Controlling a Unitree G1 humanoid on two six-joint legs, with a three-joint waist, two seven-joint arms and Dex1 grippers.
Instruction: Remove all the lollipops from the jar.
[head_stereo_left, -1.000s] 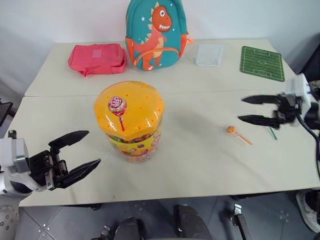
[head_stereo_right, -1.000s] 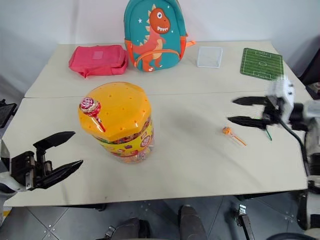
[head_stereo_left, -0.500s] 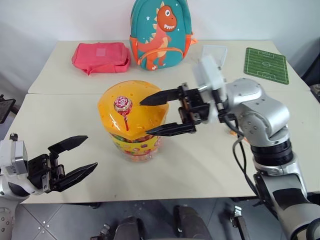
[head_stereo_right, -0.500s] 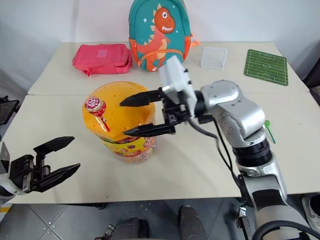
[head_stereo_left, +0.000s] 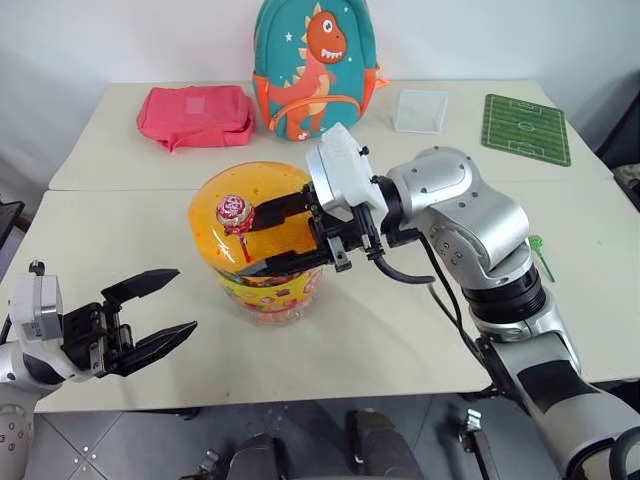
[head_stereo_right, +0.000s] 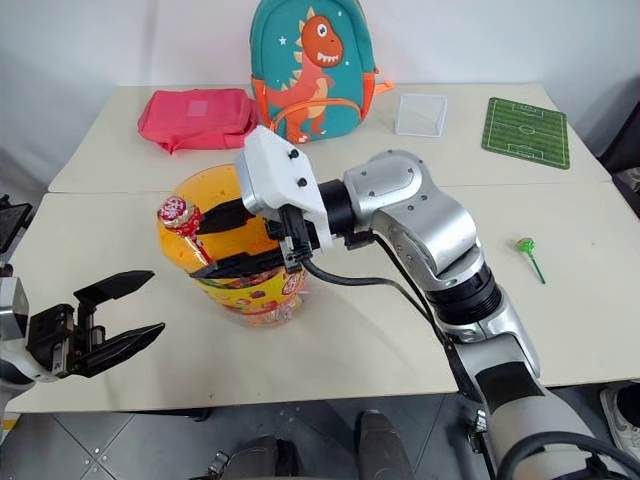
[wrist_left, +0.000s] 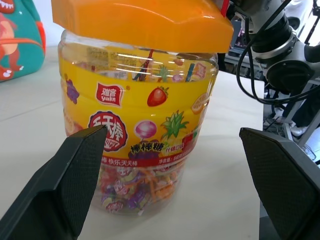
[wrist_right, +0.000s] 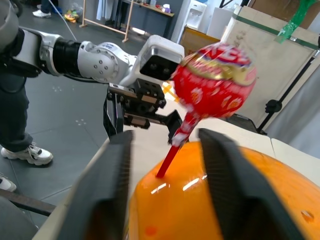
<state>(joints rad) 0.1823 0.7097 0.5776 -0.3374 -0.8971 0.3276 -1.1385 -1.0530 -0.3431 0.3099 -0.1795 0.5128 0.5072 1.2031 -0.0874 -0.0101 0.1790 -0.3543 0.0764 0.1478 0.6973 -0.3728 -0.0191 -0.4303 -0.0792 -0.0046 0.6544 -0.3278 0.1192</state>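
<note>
The jar (head_stereo_left: 262, 240) stands near the tabletop's (head_stereo_left: 400, 330) front edge. A pink-red lollipop (head_stereo_left: 234, 213) sticks up from its lid, between the right gripper's (head_stereo_left: 257, 238) two fingers, which are apart. The left gripper (head_stereo_left: 162, 312) is spread open by the front edge.

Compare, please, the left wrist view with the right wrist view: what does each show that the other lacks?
Left wrist view: the jar's clear wall with its yellow label and the sweets inside, plus a corner of the dinosaur backpack.
Right wrist view: the red lollipop standing in the lid between the right claw's fingers, which have not closed on it, the open left claw beyond, and a person's shoe.
Both: the orange lid.
</note>
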